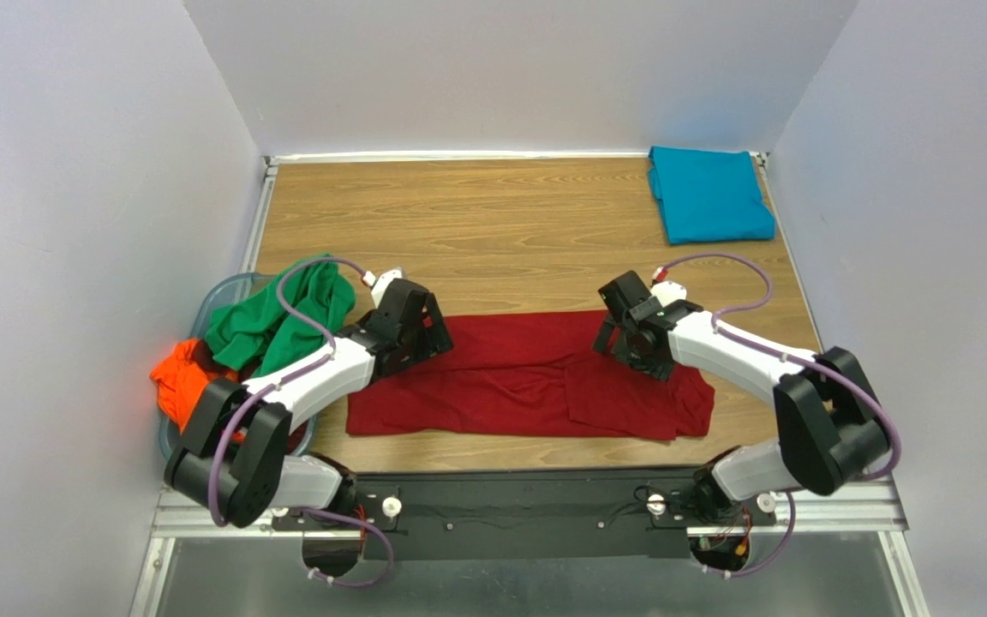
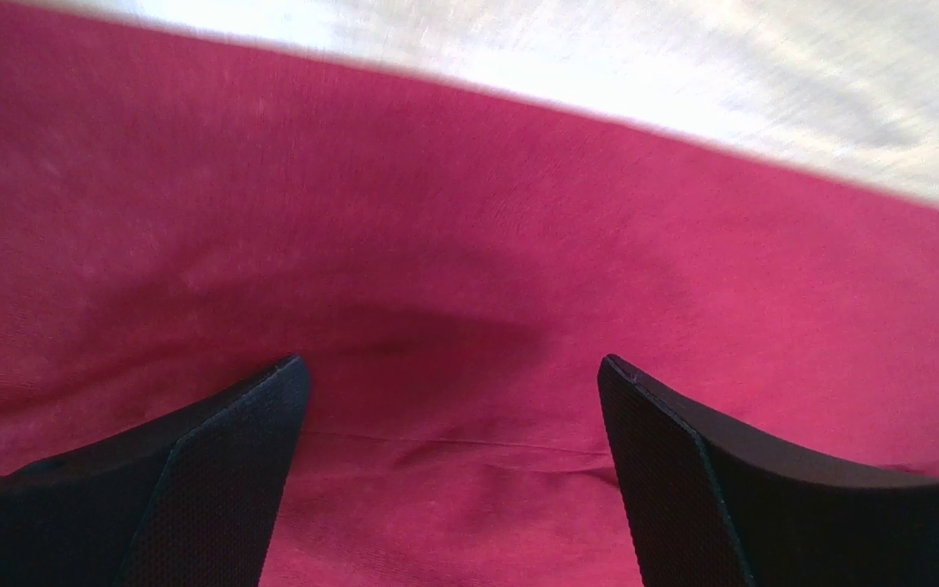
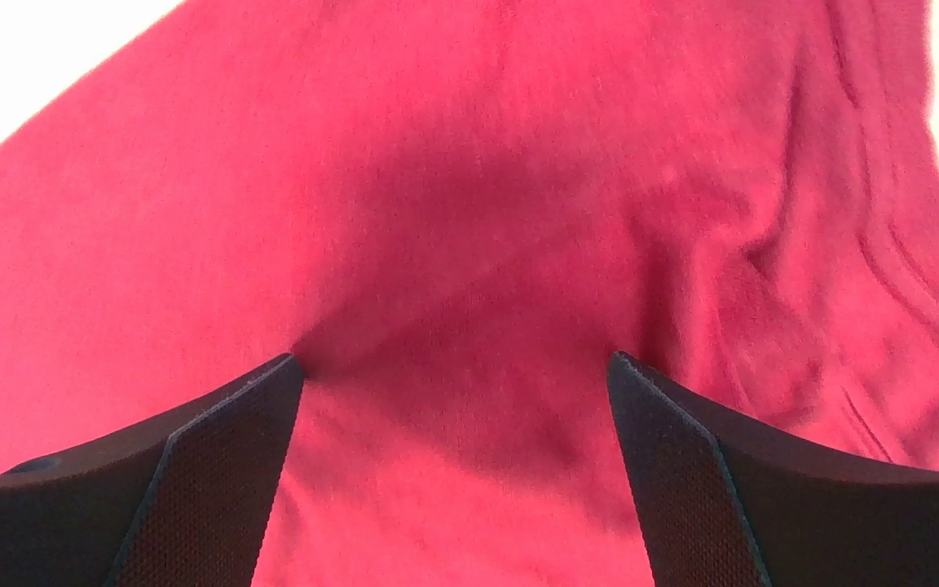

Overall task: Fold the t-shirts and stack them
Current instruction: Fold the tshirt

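— How far along?
— Looks about a quarter done. Can see one blue shirt (image 1: 711, 193) folded flat in the far right corner of the worktop (image 1: 486, 232). No stack yet, just that one.
— And the red shirt (image 1: 525, 379)?
— Lies in the near middle of the worktop, between the two arms. Looks partly folded into a long strip, with bumps and creases at its right end. Needs more folds, then a trip over to the blue one.
— What about the left hand (image 2: 450, 367)?
— Spread wide, right over the red cloth near its left end. Pinching nothing. Cannot tell whether touching the cloth or just above it.
— And the right hand (image 3: 452, 361)?
— Same: spread wide over the red cloth near its right end, holding nothing.
— Left to do?
— Plenty. A green shirt (image 1: 277, 321) and an orange shirt (image 1: 186, 379), both scrunched up in a see-through tub (image 1: 209, 306) at the left edge, beside the left arm.
— Anything in the way?
— Not much. Only wood showing between the red shirt and the blue one. Maybe watch the tub, close by the left arm, and the walls (image 1: 74, 193) close on three sides.
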You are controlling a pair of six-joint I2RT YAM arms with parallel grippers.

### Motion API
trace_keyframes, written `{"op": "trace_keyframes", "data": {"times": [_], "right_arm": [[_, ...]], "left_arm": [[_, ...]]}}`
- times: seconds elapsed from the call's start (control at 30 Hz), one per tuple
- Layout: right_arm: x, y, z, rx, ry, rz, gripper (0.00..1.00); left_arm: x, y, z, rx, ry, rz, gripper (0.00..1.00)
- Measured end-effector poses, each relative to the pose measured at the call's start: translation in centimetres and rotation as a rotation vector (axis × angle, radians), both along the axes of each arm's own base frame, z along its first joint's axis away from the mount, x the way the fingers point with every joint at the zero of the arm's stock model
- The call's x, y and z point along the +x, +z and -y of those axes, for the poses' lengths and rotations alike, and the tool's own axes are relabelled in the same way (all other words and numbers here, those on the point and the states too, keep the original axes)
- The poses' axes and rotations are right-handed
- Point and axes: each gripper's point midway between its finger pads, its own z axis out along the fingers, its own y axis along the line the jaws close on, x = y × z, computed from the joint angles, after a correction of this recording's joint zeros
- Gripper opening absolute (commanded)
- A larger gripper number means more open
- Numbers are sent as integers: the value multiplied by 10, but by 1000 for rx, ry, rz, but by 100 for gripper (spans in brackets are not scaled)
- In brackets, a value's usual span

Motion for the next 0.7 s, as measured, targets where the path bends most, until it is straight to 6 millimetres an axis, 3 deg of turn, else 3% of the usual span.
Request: {"op": "trace_keyframes", "data": {"times": [0.17, 0.43, 0.7], "right_arm": [[21, -14, 3, -17, 8, -17, 100], [86, -13, 5, -9, 40, 60, 100], [173, -6, -30, 21, 157, 161, 100]], "left_arm": [[-1, -7, 9, -20, -26, -7, 95], [3, -5, 28, -65, -68, 21, 95], [-11, -1, 51, -153, -58, 4, 96]]}}
